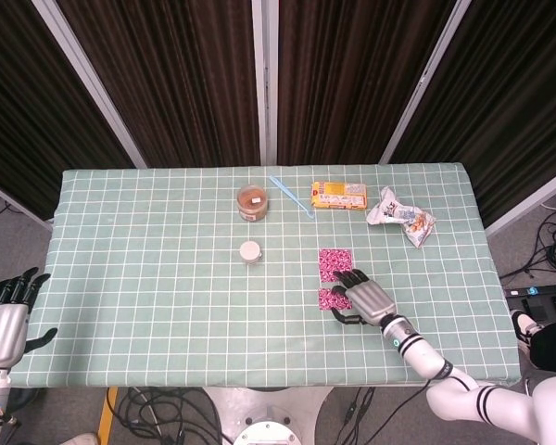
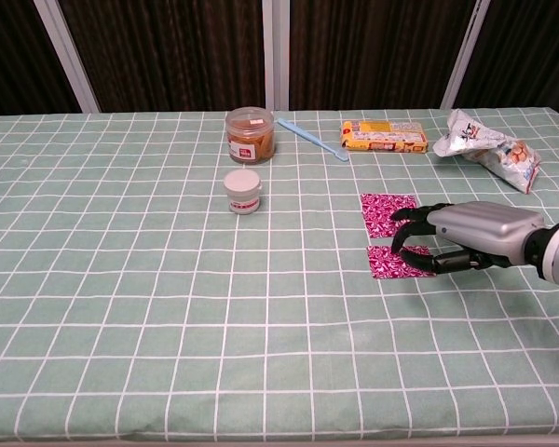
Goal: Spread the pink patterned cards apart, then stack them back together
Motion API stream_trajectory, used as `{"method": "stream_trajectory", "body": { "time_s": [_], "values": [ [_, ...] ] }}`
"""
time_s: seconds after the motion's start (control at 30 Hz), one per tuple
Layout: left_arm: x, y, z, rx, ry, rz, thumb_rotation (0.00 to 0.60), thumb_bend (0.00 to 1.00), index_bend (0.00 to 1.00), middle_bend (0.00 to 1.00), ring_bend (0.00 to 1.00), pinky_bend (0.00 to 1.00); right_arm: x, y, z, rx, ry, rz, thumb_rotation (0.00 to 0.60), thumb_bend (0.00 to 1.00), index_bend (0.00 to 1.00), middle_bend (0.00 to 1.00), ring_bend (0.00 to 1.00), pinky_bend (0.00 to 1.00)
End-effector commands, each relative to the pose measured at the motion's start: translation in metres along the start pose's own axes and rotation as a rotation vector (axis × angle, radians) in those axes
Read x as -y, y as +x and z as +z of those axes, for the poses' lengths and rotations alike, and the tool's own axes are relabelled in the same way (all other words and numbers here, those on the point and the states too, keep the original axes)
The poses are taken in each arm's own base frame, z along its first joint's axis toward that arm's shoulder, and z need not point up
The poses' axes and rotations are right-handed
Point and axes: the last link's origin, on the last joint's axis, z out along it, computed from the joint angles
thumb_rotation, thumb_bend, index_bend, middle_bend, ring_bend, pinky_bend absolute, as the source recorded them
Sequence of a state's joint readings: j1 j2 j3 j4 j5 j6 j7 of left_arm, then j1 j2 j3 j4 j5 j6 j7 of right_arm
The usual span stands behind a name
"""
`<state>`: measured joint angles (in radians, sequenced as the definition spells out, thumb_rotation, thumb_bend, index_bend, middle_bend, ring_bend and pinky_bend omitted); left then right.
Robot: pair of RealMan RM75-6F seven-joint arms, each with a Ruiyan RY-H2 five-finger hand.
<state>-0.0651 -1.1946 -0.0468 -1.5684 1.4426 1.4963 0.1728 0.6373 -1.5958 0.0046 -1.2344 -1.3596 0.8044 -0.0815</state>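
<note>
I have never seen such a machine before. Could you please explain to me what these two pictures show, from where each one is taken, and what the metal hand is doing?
This is a robot with two arms, each ending in a mechanical hand. One picture looks down from its head, the other forward from its chest.

On the green checked tablecloth lie two pink patterned cards, a far one and a near one, with a small gap between them. The silver-and-black right hand rests its fingertips on the near card.

Further back stand a round amber jar, a small white pot, a light blue stick, a yellow snack packet and a crumpled white bag.

The left hand hangs beside the table, holding nothing.
</note>
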Motion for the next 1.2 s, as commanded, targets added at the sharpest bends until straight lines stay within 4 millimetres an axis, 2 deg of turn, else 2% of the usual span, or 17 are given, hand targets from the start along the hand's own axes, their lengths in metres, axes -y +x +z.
{"method": "stream_trajectory", "body": {
  "time_s": [0.03, 0.27, 0.47, 0.63, 0.97, 1.2],
  "values": [
    [0.000, 0.000, 0.000, 0.000, -0.002, 0.000, 0.600, 0.09, 0.22, 0.22, 0.18, 0.19, -0.003, 0.005, 0.000, -0.024, -0.014, 0.011, 0.034, 0.39, 0.25, 0.00, 0.00, 0.00],
    [0.001, 0.000, -0.001, -0.001, 0.001, 0.000, 0.600, 0.09, 0.22, 0.22, 0.18, 0.19, -0.005, 0.016, 0.023, -0.052, -0.045, 0.015, 0.036, 0.40, 0.25, 0.00, 0.00, 0.00],
    [0.002, 0.000, -0.003, 0.003, 0.009, -0.002, 0.600, 0.09, 0.22, 0.22, 0.18, 0.19, 0.002, 0.016, 0.042, -0.050, -0.045, 0.016, 0.033, 0.40, 0.25, 0.00, 0.00, 0.00],
    [0.002, 0.000, -0.003, 0.003, 0.011, -0.001, 0.600, 0.09, 0.22, 0.22, 0.18, 0.19, 0.005, 0.016, 0.050, -0.046, -0.047, 0.012, 0.040, 0.39, 0.25, 0.00, 0.00, 0.00],
    [0.003, -0.001, -0.004, 0.003, 0.010, -0.005, 0.600, 0.09, 0.22, 0.22, 0.18, 0.19, -0.003, 0.008, 0.046, -0.028, -0.068, -0.007, 0.040, 0.40, 0.25, 0.00, 0.00, 0.00],
    [0.002, -0.003, -0.002, 0.007, 0.007, -0.009, 0.600, 0.09, 0.22, 0.22, 0.18, 0.19, -0.023, 0.003, 0.028, -0.021, -0.112, -0.013, 0.043, 0.39, 0.25, 0.00, 0.00, 0.00]
  ]
}}
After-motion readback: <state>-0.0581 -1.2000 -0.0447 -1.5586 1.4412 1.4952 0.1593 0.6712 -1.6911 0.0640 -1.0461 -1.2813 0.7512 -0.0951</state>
